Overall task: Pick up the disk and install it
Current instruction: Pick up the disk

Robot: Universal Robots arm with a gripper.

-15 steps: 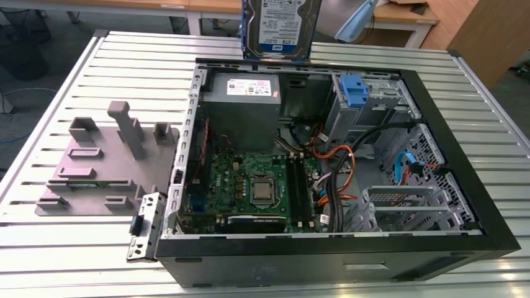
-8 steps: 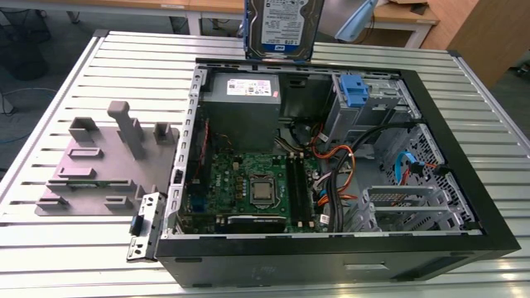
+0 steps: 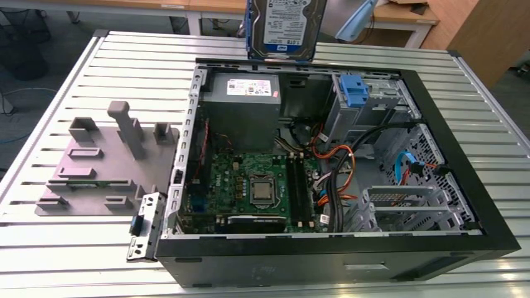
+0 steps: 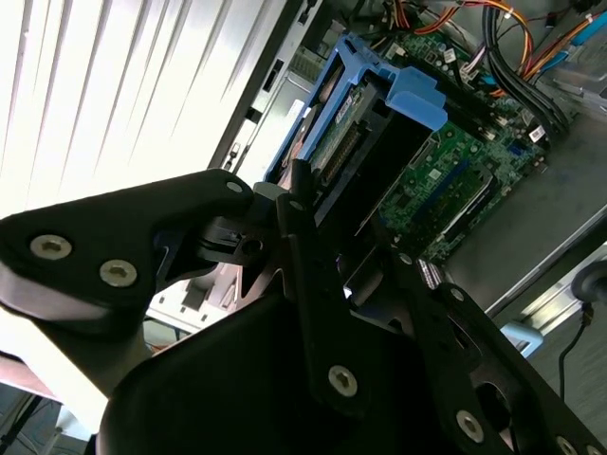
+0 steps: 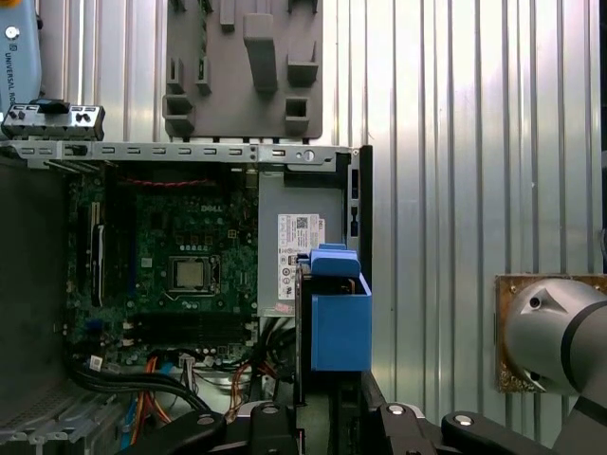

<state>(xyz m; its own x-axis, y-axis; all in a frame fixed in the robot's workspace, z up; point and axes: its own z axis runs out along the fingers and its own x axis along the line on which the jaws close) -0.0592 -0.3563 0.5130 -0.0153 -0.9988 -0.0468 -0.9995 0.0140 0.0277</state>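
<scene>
Pincer (image 4: 346, 216) clamps the disk (image 3: 286, 28) upright above the computer case (image 3: 290, 267).

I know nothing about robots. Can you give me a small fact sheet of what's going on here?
Held item: the disk, in the air above the open computer case, on the power supply's side
Gripper: the gripper is shut on the disk
Inside case: motherboard, blue bracket
Beside case: grey fixture plate on the slatted table, at the exterior view's left
Status: disk picked up, not yet installed
</scene>
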